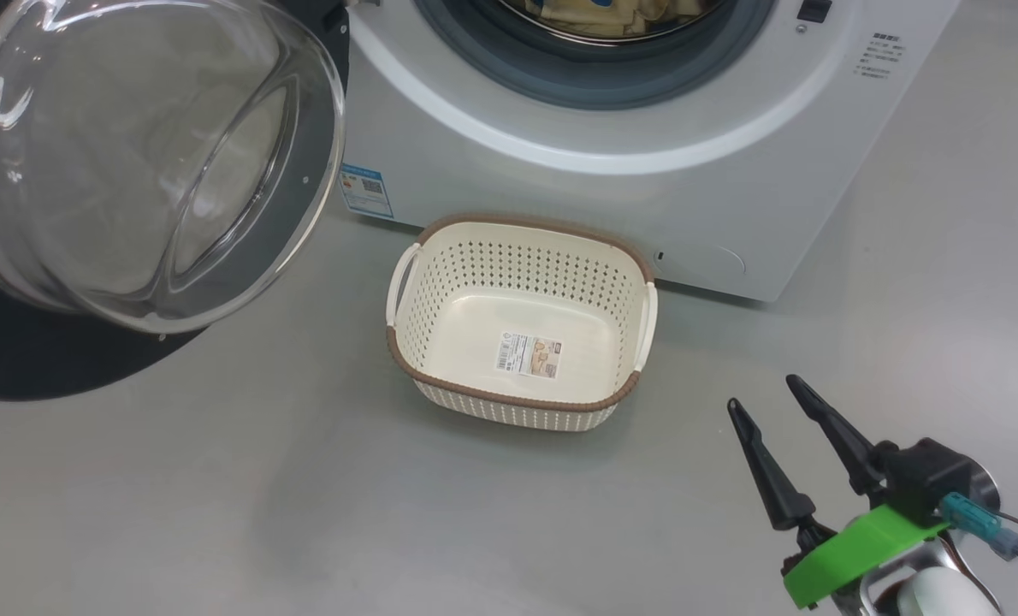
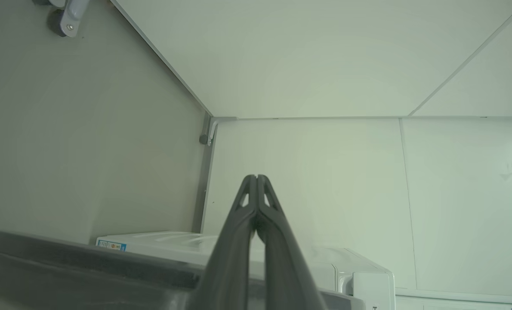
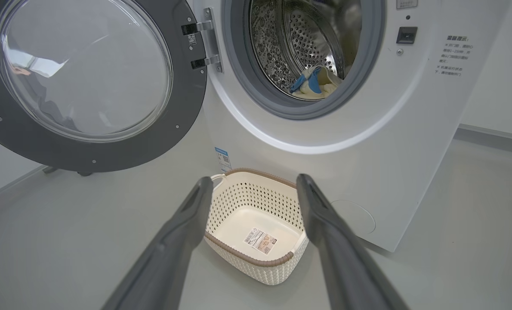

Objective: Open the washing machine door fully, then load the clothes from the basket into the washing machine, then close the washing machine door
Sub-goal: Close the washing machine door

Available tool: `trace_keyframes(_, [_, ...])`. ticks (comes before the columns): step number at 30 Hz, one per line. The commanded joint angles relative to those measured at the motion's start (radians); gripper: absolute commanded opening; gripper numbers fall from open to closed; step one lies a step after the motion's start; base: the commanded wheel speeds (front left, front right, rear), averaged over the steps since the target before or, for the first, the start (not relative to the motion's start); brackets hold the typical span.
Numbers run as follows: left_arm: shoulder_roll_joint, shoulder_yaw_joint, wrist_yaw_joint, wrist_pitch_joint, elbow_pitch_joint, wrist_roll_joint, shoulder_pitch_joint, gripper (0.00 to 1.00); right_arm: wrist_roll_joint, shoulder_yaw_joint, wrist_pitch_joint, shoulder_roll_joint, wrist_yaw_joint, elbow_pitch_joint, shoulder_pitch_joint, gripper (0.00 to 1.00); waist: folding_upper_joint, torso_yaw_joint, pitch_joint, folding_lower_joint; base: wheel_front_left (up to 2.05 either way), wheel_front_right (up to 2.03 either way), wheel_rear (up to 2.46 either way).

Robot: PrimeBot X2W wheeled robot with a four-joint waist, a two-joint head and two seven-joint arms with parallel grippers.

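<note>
The washing machine (image 1: 646, 171) (image 3: 368, 150) stands on the floor with its door (image 1: 133, 162) (image 3: 84, 77) swung wide open to the left. Cream clothes (image 1: 594, 13) with a blue patch (image 3: 314, 82) lie inside the steel drum. The basket (image 1: 522, 321) (image 3: 256, 228) sits on the floor in front of the machine, holding just a label sticker on its floor. My right gripper (image 1: 766, 389) (image 3: 256, 183) is open, low at the right, pointing toward the basket with nothing between its fingers. My left gripper (image 2: 256, 176) is shut and holds nothing, pointing at a white wall.
Grey floor (image 1: 218, 496) spreads around the basket. The open door overhangs the floor at the left. In the left wrist view, the machine's white top (image 2: 161, 245) and a dark edge (image 2: 88, 267) lie below the fingers, with white wall panels (image 2: 325, 193) behind.
</note>
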Motion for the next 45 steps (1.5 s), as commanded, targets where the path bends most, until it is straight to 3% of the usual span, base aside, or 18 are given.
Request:
trace_keyframes(1, [0.059, 0.012, -0.012, 0.010, -0.032, -0.004, -0.037, 0.00, 0.006, 0.020, -0.007, -0.024, -0.003, -0.028, -0.040, 1.00, 0.0000, -0.004, 0.004, 0.0000, 0.00, 0.00, 0.00])
trace_keyframes(21, [0.015, 0.018, -0.055, 0.048, 0.030, -0.038, -0.063, 0.00, 0.006, 0.009, -0.007, -0.051, -0.003, -0.036, -0.066, 1.00, 0.0000, -0.024, 0.066, 0.0000, 0.00, 0.00, 0.00])
trace_keyframes(45, [-0.082, 0.004, -0.036, 0.146, -0.059, -0.066, 0.023, 0.00, 0.003, 0.015, -0.007, -0.044, -0.003, -0.031, -0.055, 1.00, 0.0000, 0.024, 0.031, 0.0000, 0.00, 0.00, 0.00])
